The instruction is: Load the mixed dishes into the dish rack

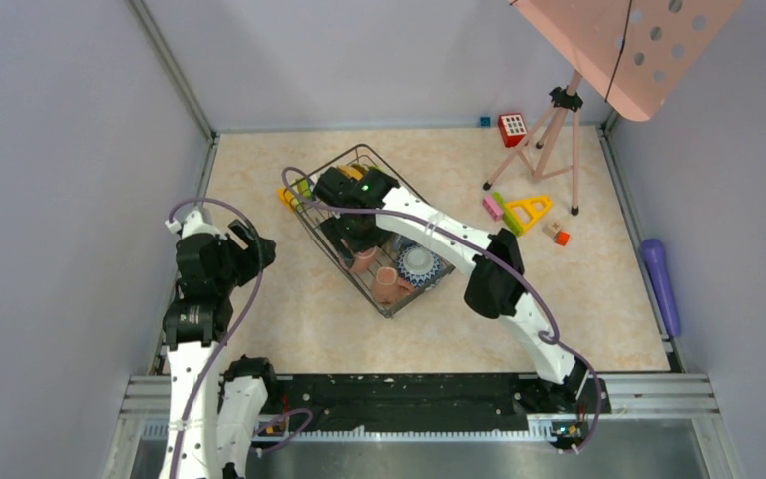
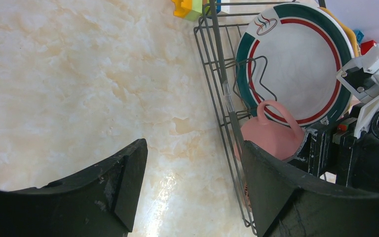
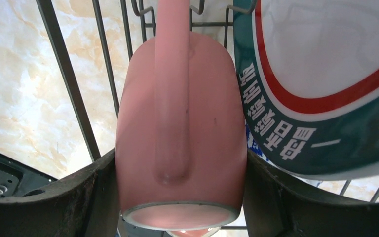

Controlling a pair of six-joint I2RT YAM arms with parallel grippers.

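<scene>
On the marbled counter [image 1: 289, 309], the dish rack [image 2: 225, 94] lies with its long axis running diagonally, far-left to near-right. The white plate with green-red rim [image 2: 296, 64] stands on edge in its slots. Just beside it, inside the rack, the right end effector [image 3: 180, 190] clamps a pink mug [image 3: 177, 123], its length pointing away from the wrist, handle toward the camera. The left end effector [image 2: 192, 192] hangs released over the counter beside the rack.

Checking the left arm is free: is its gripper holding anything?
No, the left gripper is open above the tabletop with nothing between its jaws.
</scene>
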